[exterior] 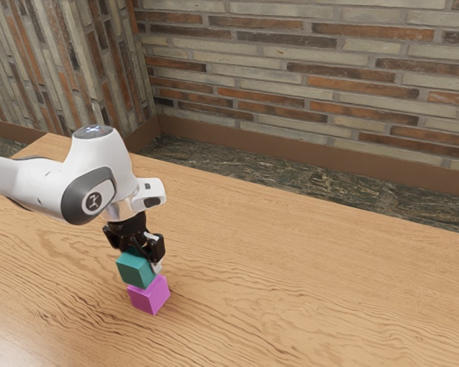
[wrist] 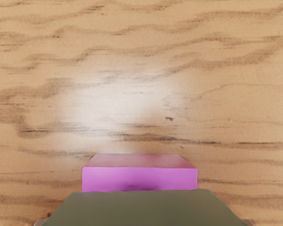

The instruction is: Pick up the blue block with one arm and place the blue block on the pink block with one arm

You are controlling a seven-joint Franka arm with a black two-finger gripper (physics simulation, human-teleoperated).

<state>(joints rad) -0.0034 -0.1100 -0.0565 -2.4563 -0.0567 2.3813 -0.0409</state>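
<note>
Two blocks stacked, gripper (exterior: 141, 258) clasping blue block (exterior: 135, 271) atop pink block (exterior: 148, 296), open table (exterior: 314, 267) around.

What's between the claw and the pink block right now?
Only the blue block, gripped by the claw, directly over the pink block, in the exterior view.

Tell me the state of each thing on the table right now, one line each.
hand: shut on the blue block.
blue block: gripped, level, right over the pink block; whether it touches, I cannot tell.
pink block: flat on the table, free of the hand.
</note>
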